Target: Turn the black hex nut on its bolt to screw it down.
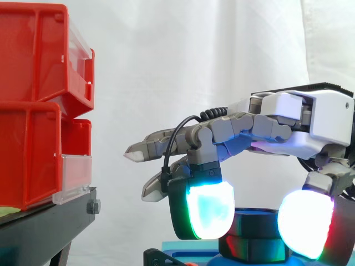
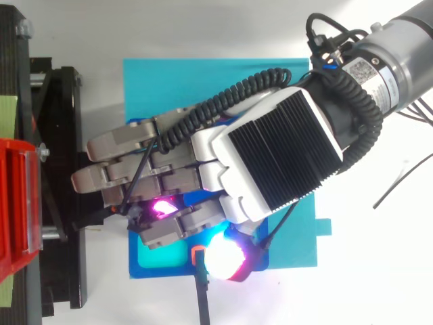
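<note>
You find the hand (image 1: 288,124) palm-down, with most fingers held out nearly straight. One glowing fingertip (image 1: 209,210) and the thumb pad (image 1: 306,221) are curled downward. The black hex nut (image 1: 254,244) sits directly under the palm, pinched between those two pads, which appear to touch it on opposite sides. From above, the hand (image 2: 270,156) covers the nut. The blue base (image 2: 159,261) lies beneath the fingers on a cyan sheet (image 2: 203,81). Red bins (image 1: 33,111) stand well beyond the fingertips. Note a white label (image 2: 363,68) on the wrist, its print too small to read
</note>
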